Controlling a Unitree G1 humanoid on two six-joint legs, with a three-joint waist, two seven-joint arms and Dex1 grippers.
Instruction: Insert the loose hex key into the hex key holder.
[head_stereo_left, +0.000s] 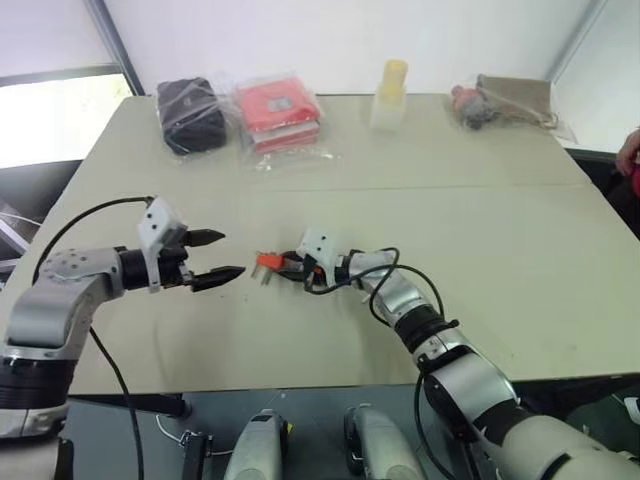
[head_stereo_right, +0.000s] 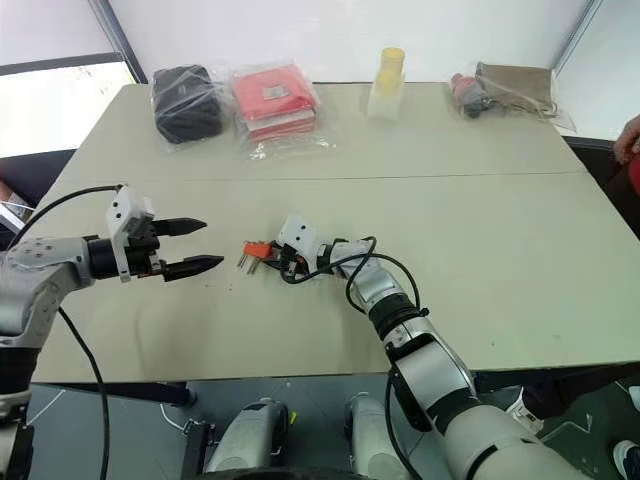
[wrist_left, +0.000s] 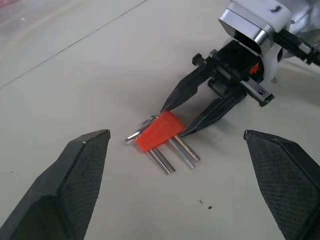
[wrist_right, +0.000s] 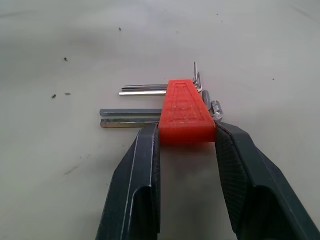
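Pale beige tabletop (head_stereo_left: 520, 280) carries the work, with bagged items lined along its far edge. Near the front middle lies the orange holder (wrist_right: 186, 112), several metal keys poking out of it, its wide end pinched between the fingers of the right claw (wrist_right: 186, 137). The loose key cannot be picked out among these rods. The left claw (head_stereo_left: 222, 256) is held spread wide, just beside the holder, gripping nothing. With such a shallow pinch, the block could be twisted or squeezed out, and the keys knocked askew.

hex key holder (head_stereo_left: 268, 261) on table (head_stereo_left: 520, 260), between end effectors.
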